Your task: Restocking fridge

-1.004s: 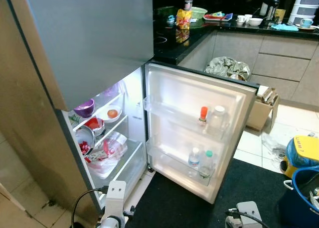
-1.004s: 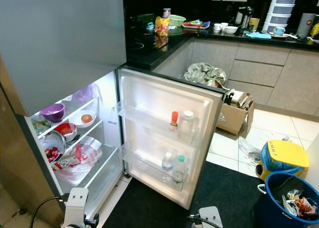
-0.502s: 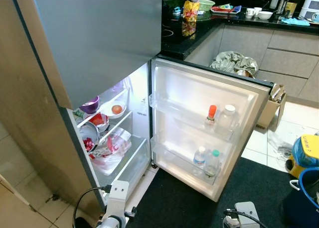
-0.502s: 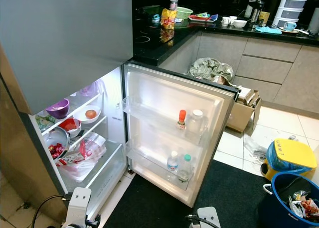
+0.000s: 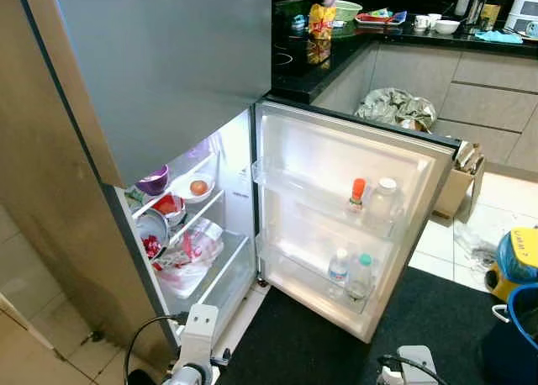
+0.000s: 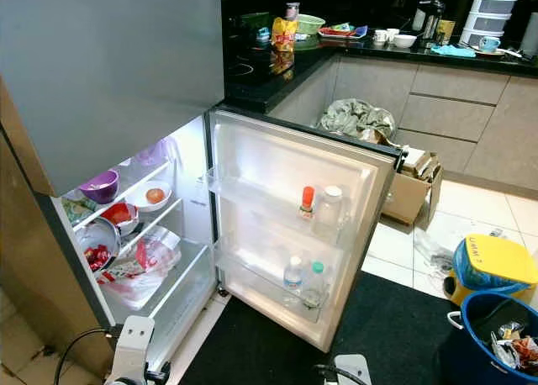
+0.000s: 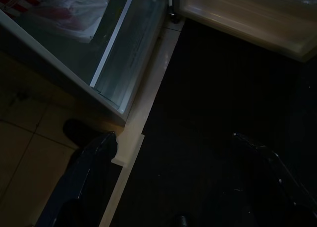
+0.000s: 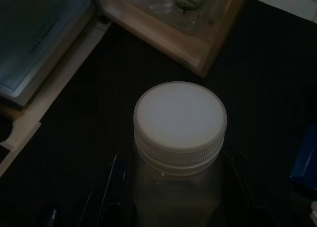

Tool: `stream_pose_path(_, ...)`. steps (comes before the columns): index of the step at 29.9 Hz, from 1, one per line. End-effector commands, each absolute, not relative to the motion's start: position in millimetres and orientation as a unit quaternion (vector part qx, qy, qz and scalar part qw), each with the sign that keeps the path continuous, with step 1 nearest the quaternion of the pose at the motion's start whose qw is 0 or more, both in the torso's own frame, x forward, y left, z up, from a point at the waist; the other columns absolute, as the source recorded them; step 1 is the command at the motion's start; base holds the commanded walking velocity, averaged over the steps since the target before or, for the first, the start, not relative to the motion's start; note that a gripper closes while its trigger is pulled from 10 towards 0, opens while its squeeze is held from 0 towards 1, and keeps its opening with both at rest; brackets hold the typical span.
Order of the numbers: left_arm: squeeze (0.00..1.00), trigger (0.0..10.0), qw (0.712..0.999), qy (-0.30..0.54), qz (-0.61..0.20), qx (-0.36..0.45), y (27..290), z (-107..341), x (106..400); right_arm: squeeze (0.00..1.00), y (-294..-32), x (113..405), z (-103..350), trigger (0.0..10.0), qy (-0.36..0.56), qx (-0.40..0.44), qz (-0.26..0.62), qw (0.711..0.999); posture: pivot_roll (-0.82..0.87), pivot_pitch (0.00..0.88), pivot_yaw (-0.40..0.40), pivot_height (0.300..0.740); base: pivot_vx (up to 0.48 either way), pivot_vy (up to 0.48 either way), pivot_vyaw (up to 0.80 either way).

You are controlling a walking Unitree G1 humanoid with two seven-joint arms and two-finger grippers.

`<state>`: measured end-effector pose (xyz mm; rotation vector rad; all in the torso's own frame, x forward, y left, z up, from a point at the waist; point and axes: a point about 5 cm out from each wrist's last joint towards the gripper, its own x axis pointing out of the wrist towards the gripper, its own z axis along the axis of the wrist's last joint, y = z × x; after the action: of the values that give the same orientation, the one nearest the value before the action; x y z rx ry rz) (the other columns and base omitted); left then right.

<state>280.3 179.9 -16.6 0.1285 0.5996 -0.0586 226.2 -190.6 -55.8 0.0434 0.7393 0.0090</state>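
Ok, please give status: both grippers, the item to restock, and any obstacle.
Left gripper open, empty, low over dark mat. Right gripper shut on clear white-capped jar. Lower fridge door open, nothing blocking its shelves.

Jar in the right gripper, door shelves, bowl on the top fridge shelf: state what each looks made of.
Jar: clear body, glass or plastic, unclear; matte white ribbed lid, likely plastic.
Door shelves: translucent glossy plastic; the bottles show through.
Bowl: purple, smooth, likely plastic.
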Motion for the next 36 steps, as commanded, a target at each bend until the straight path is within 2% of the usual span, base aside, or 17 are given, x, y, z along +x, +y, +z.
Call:
stream_pose_path(1,0.00,10.0,0.951,0.302,-0.027,0.066,185.6,-21.0,274.2,0.00,-192.2,224.2,-57.2,10.0,0.365,0.030,-0.007,0.930,-0.08,0.052,0.011,0.740,0.000,0.000,0.00)
stream_pose_path(21,0.00,10.0,0.952,0.298,-0.038,0.063,180.1,-20.4,275.4,0.00,-198.6,225.7,-54.8,10.0,0.356,0.043,-0.015,0.933,-0.09,0.036,0.010,0.740,0.282,0.000,0.00)
stream_pose_path(36,0.00,10.0,0.951,0.297,-0.048,0.070,178.9,-19.3,277.0,0.00,-200.0,221.1,-57.1,10.0,0.357,0.050,-0.021,0.933,-0.10,0.044,0.023,0.740,0.319,0.000,-0.71)
